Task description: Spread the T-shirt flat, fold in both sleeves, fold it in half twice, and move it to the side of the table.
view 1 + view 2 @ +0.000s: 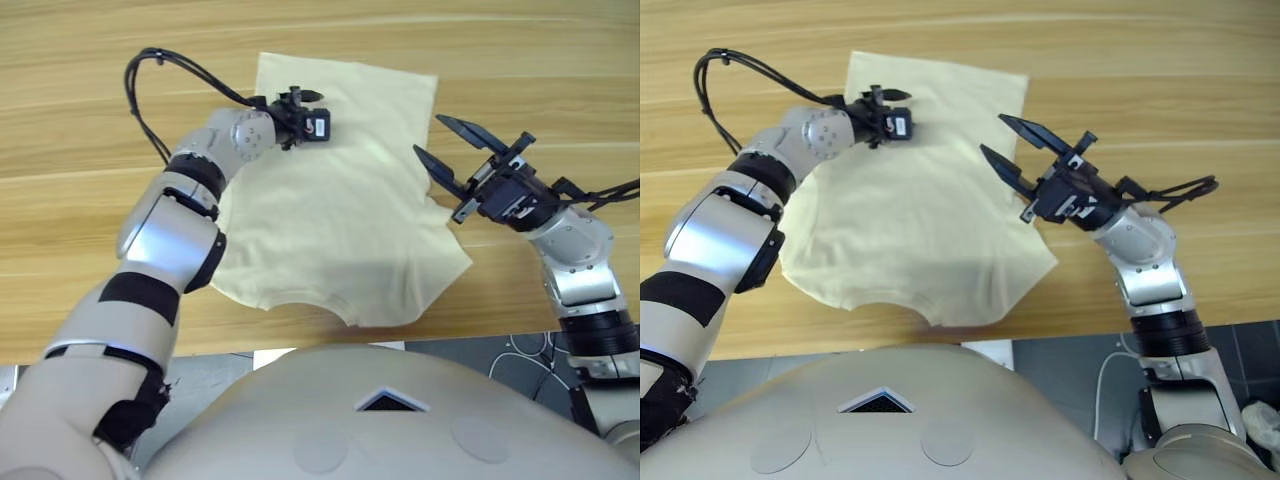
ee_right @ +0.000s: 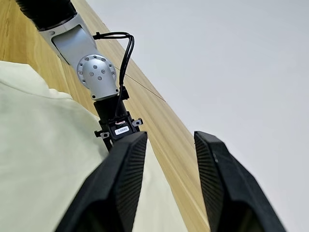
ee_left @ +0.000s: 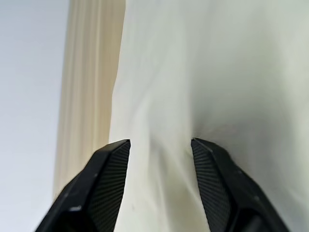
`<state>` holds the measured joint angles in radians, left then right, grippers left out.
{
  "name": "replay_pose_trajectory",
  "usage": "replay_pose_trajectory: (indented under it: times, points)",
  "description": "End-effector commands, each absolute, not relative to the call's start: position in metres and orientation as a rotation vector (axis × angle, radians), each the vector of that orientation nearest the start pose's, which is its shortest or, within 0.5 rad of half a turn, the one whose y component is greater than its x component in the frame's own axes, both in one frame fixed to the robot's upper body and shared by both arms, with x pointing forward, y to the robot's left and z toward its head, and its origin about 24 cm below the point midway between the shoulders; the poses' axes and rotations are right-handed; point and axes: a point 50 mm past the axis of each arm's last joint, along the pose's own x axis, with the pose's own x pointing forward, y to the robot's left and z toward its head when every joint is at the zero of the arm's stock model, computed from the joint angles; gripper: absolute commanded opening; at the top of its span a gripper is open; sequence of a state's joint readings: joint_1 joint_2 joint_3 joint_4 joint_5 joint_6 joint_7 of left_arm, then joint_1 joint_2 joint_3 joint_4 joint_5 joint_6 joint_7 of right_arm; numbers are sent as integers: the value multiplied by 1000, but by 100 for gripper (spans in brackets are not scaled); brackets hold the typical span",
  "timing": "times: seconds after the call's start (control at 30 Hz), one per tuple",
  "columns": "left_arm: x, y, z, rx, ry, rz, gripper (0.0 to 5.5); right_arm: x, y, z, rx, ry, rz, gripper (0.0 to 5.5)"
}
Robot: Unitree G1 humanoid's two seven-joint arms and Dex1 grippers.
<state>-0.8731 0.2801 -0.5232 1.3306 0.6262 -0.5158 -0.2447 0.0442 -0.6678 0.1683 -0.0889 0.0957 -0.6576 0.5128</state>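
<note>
A pale yellow T-shirt (image 1: 340, 230) lies on the wooden table (image 1: 80, 100), its neckline (image 1: 345, 318) toward the near edge and its hem at the far end. My left gripper (image 1: 303, 96) is low over the far left part of the shirt, open, with cloth showing between its fingers (image 3: 116, 159). My right gripper (image 1: 430, 136) hovers open above the shirt's right edge with nothing between its fingers (image 2: 125, 159). The right wrist view looks across the shirt (image 2: 43, 159) to the left gripper (image 2: 118, 133).
Bare wood extends left, right and beyond the shirt. The table's near edge (image 1: 480, 325) runs just below the neckline. Cables (image 1: 530, 350) lie on the dark floor at the lower right.
</note>
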Motion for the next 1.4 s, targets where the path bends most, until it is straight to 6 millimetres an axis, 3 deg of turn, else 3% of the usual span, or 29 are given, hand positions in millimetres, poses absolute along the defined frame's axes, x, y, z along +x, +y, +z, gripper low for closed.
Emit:
replay_pose_trajectory:
  times: [0.03, 0.13, 0.47, 0.53, 0.6, 0.67, 0.73, 0.83, 0.9, 1.07, 1.23, 1.4]
  points:
    - [344, 179, 1, 1247, 357, -715, 238, 215, -175, 104, -634, -488, 861, 178]
    - [353, 183, 11, 1249, 336, -613, 238, 218, -172, 101, -633, -482, 868, 178]
    - [378, 151, 58, 1052, 4, -447, 238, 222, -161, 92, -612, -479, 875, 178]
    - [380, 148, 67, 1023, -70, -412, 238, 239, -156, 89, -668, -474, 816, 178]
    - [386, 155, 91, 933, -198, -291, 238, 263, -143, 73, -828, -421, 776, 178]
    - [388, 176, 120, 757, -352, -97, 238, 284, -111, 49, -982, -366, 823, 178]
    - [381, 199, 130, 604, -439, 45, 238, 309, -83, 44, -1064, -356, 805, 178]
    - [356, 243, 116, 379, -469, 244, 238, 360, -52, 75, -1080, -321, 667, 178]
    - [339, 261, 104, 342, -478, 324, 238, 372, -46, 80, -1118, -261, 633, 178]
    - [302, 282, 89, 351, -545, 379, 238, 359, -50, 36, -1187, -72, 685, 178]
    - [280, 298, 82, 384, -521, 397, 238, 364, -79, 28, -1197, 68, 579, 178]
    - [280, 293, 79, 373, -503, 385, 238, 362, -91, 20, -1204, 139, 578, 178]
